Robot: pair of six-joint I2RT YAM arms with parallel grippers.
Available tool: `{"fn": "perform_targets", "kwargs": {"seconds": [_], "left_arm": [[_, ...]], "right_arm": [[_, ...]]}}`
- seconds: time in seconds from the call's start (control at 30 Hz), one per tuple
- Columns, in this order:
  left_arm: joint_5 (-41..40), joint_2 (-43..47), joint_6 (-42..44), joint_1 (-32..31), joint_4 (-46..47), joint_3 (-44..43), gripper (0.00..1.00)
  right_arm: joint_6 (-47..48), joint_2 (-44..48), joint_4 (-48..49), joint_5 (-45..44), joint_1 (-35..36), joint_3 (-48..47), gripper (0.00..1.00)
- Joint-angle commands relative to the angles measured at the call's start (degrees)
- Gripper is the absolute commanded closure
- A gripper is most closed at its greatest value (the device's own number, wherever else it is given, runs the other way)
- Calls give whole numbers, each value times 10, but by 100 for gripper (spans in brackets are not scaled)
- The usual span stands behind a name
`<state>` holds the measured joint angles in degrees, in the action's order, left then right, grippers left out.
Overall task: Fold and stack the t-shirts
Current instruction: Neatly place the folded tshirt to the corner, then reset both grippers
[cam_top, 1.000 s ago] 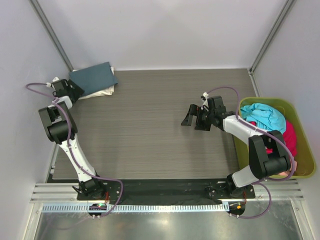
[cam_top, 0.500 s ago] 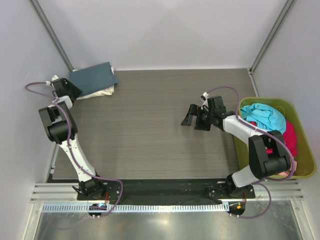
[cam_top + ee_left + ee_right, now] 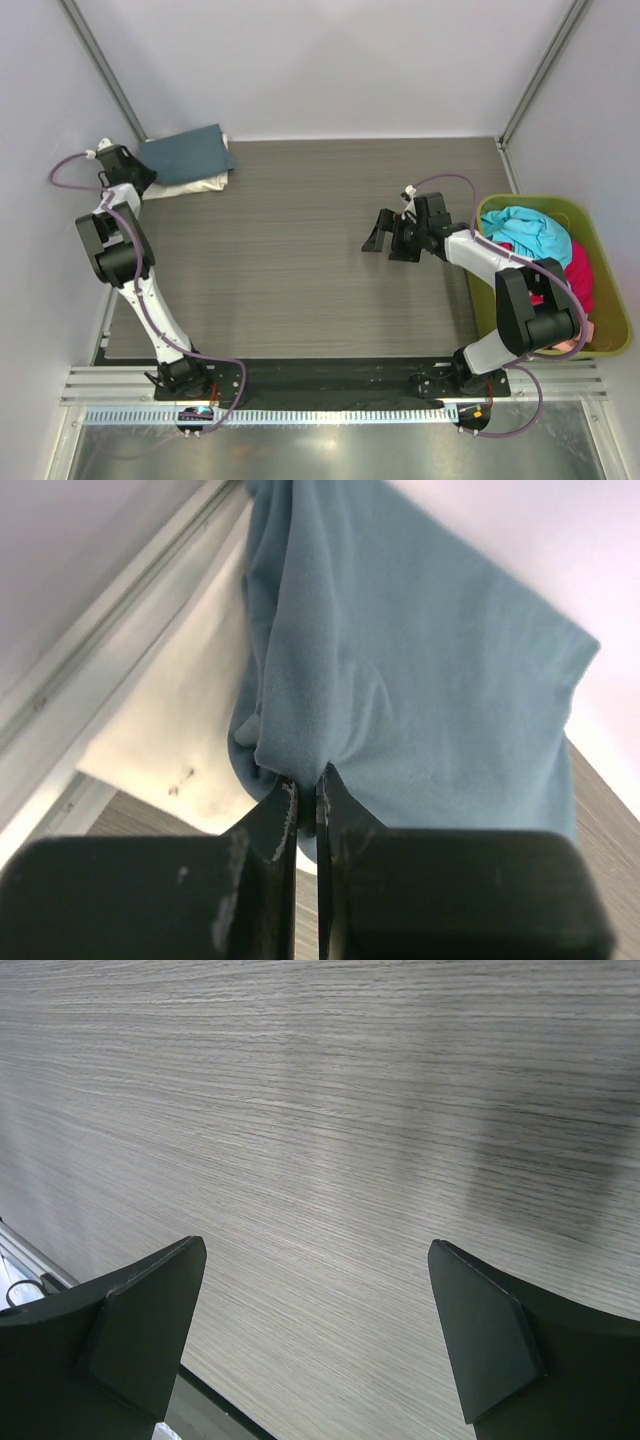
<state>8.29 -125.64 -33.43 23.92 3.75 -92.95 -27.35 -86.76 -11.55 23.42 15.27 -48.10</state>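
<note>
At the near edge of the grey wood-grain desk (image 3: 300,250), the two black-and-white arms are standing on their bases, side by side. The right arm (image 3: 480,255) is reaching over the middle of the desk, right of centre, and the right jaws are hanging spread wide above bare wood grain, holding nothing; the right wrist view is showing only desk surface between them. Just beyond the desk's right edge an olive-green plastic bin (image 3: 612,310) is sitting, and a crumpled turquoise t-shirt (image 3: 525,232) is lying in its far end with a bright pink-red t-shirt (image 3: 580,275) bunched beside it, toward the bin's right wall. The left arm (image 3: 120,250) is stretching along the desk's left edge up to the far left corner. There a folded dark slate-blue cotton t-shirt (image 3: 190,155) is lying on top of a folded cream-white cotton t-shirt (image 3: 205,183), whose pale edge is showing along the near and right sides of the stack. In the left wrist view the left jaws are pressed together and pinching a gathered fold of the slate-blue shirt (image 3: 420,680) at its left edge, the cloth puckering where they are gripping it, while the cream-white shirt (image 3: 170,730) is lying flat underneath, beside the metal frame rail (image 3: 110,630).
</note>
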Motion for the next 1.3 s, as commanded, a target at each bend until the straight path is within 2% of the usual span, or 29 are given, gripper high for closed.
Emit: {"fn": "perform_targets", "kwargs": {"seconds": [0.0,0.2,0.37,0.4,0.47,0.5,0.53,0.57,0.7,0.87,1.03,1.13,1.17,1.27], "left_arm": [[-10,18,24,33,6,-56,100],[6,2,45,47,-36,-112,98],[-4,-7,54,57,-62,-116,95],[-2,-7,44,60,-61,-113,89],[13,-14,41,67,-65,-116,67],[14,-16,41,67,-71,-119,39],[7,-17,42,68,-82,-121,21],[1,-12,41,68,-84,-119,10],[-57,29,18,68,-68,-85,9],[-51,64,-30,68,-55,-72,13],[-67,120,-59,44,-66,-34,13],[-69,171,-77,25,-80,6,9],[-69,182,-78,21,-88,12,2],[-58,237,-83,6,-140,25,0]], "right_arm": [[-3,1,20,11,3,-9,0],[-3,3,21,13,2,-9,0],[-3,3,22,13,2,-8,0],[-3,3,21,14,2,-7,0],[-3,2,21,15,2,-8,0],[-3,2,22,15,3,-8,0],[-2,1,22,15,3,-9,0],[-3,0,22,15,3,-9,0],[-4,1,23,15,2,-7,0],[-5,-2,25,16,3,-9,0],[-2,-8,25,14,3,-15,0],[-1,-10,24,18,3,-19,0],[-2,-10,23,19,3,-21,0],[-2,-8,23,22,3,-19,0]]}}
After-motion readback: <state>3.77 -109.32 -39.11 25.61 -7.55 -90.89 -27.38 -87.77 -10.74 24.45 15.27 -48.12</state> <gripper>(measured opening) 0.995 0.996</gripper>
